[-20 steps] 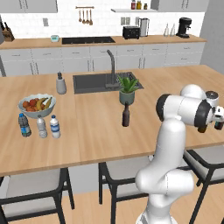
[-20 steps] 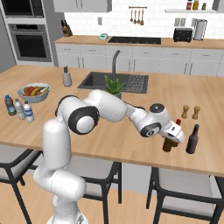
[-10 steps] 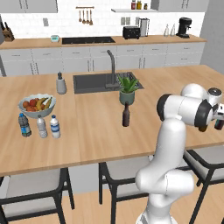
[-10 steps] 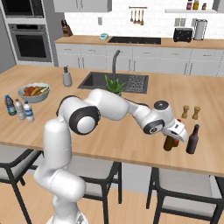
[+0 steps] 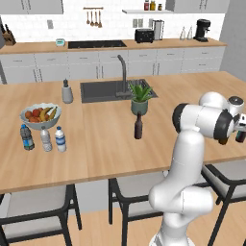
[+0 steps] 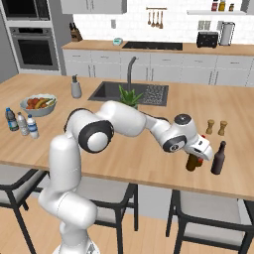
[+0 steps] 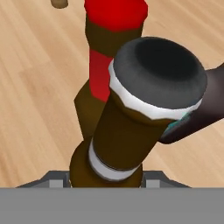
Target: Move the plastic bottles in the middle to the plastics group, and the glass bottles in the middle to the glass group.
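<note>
Between the jaws is the amber bottle (image 7: 118, 131). The jaws are closed partway, one on each side of the bottle high up, and they have hold of it. You can see just a bit of each jaw past its sides. The amber bottle stands straight up. Its long side runs up and down, in line with the jaws. Its dark cap points up at the hand camera, and its bottom points down at the table (image 7: 35, 87). A white ring goes around it under the cap, and one more lower down.

Just past the jaws stands the red-capped bottle (image 7: 109, 52). It is brown with a red label, it stands up too, and it is very close to the amber bottle. I cannot tell if the two touch. To one side of the jaws is the dark bottle (image 6: 217, 158), also close, also standing up with its neck on top. A little way behind the jaws, toward the sink, are two small wooden shakers (image 6: 210, 127).

Well away from the jaws, near the middle of the table, the maroon bottle (image 5: 138, 127) stands up by itself, just in front of a green plant (image 5: 140, 97).

Far from the jaws, at the other end of the table, the water bottle (image 5: 60, 139) with the bright blue label stands next to the pale bottle (image 5: 45, 139) and the dark blue bottle (image 5: 26, 137). All three stand in a row with caps up, in front of a fruit bowl (image 5: 40, 115).
</note>
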